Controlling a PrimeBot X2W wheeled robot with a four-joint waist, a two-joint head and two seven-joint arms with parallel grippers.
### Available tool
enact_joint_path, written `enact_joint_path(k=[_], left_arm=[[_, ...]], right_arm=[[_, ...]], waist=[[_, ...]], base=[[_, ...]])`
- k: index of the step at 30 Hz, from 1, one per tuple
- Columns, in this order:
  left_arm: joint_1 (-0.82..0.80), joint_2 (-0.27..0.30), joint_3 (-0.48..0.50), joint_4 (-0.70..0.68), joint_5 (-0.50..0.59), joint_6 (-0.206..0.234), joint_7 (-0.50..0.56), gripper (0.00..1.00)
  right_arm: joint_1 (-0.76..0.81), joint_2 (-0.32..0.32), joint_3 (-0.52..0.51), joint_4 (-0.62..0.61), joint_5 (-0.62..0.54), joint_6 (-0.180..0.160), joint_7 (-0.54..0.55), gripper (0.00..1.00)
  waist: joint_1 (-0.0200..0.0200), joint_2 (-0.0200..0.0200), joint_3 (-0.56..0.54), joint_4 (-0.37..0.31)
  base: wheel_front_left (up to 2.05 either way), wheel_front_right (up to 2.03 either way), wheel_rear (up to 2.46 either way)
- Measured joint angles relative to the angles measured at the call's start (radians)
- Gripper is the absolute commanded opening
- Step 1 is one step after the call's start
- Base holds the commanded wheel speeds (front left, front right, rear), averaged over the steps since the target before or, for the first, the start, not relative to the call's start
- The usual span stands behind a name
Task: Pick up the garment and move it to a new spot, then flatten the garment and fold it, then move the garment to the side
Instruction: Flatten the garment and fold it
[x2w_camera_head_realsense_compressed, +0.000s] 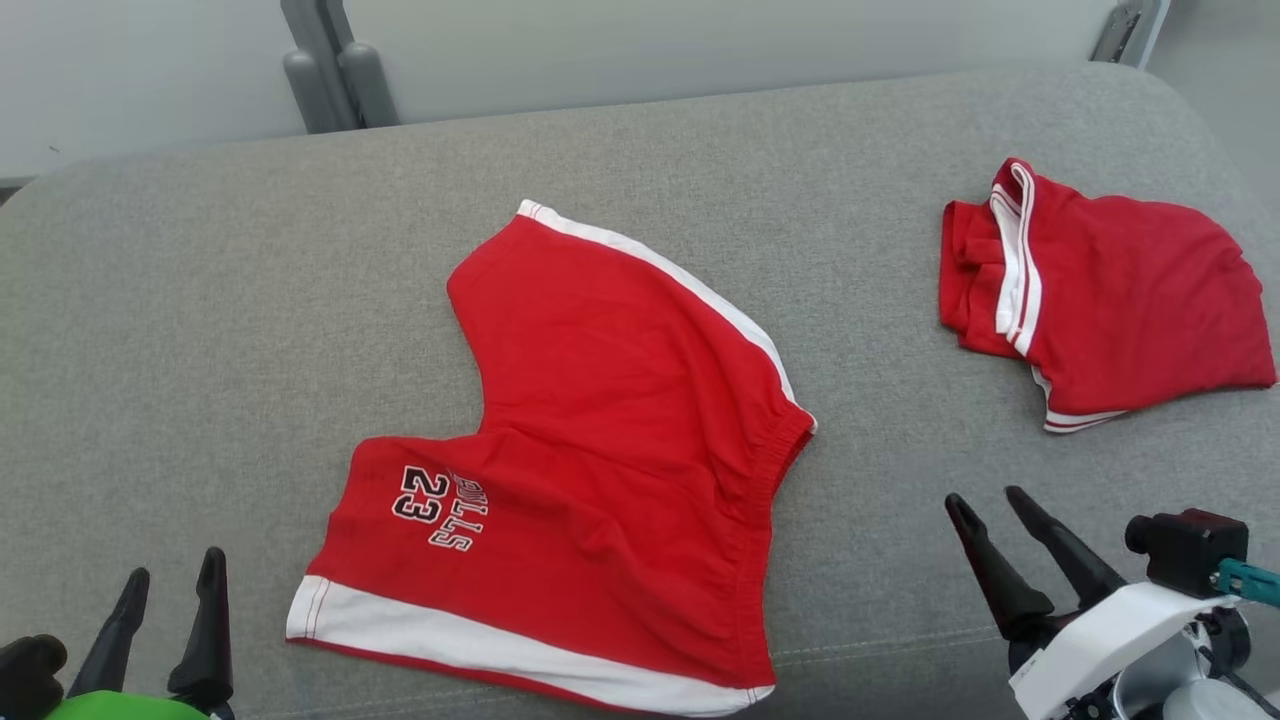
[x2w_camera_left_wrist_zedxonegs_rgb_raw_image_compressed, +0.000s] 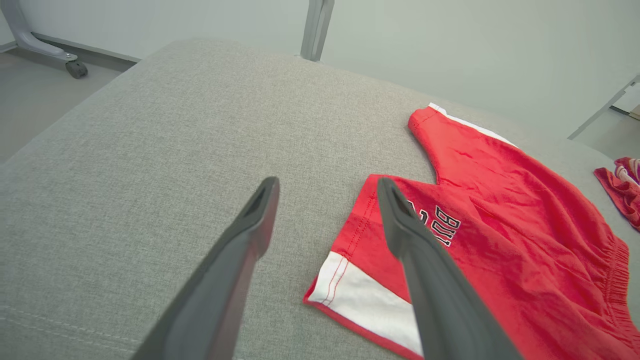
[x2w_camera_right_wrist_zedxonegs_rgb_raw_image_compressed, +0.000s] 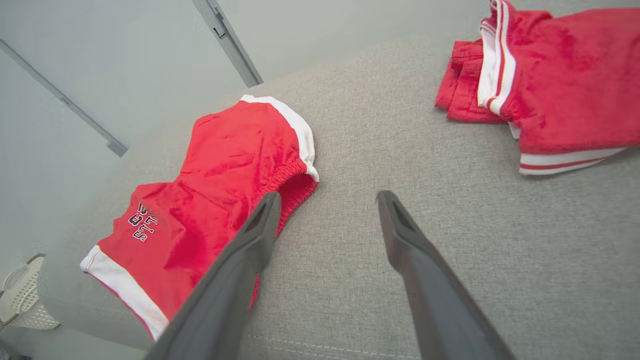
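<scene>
Shorts (x2w_camera_head_realsense_compressed: 600, 470): spread flat at centre frame on the grey cushion (x2w_camera_head_realsense_compressed: 200, 300); white hem close to the lower edge.
Left gripper (x2w_camera_head_realsense_compressed: 176, 565): lower left; fingers spread, empty.
Right gripper (x2w_camera_head_realsense_compressed: 985, 497): lower right; likewise wide, empty.
Risk: a one-layer pinch may bunch the cloth; the second garment (x2w_camera_head_realsense_compressed: 1120, 290), upper right, invites a wrong pick.

We see bright, even light, only faint shadow beneath the spread red shorts (x2w_camera_head_realsense_compressed: 600, 450); both wrist views curve at the edges.
</scene>
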Motion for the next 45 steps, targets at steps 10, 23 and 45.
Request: enact_joint_path(k=[10, 23, 45], left_arm=[[0.097, 0.014, -0.006, 0.010, 0.080, -0.001, -0.078, 1.00], [0.152, 0.010, -0.007, 0.007, 0.087, 0.001, -0.122, 1.00], [0.133, -0.006, -0.032, 0.004, 0.062, -0.011, -0.109, 1.00]], right_arm=[[0.063, -0.046, -0.072, 0.094, -0.179, -0.001, -0.108, 1.00], [0.155, 0.029, -0.197, 0.138, -0.253, -0.001, -0.119, 1.00], [0.163, 0.116, 0.034, 0.070, -0.352, 0.053, -0.087, 1.00]], waist=[[0.0000, 0.0000, -0.075, -0.023], [0.0000, 0.0000, -0.117, -0.049], [0.0000, 0.0000, -0.047, -0.022]], base=[[0.00, 0.00, 0.00], [0.00, 0.00, 0.00], [0.00, 0.00, 0.00]])
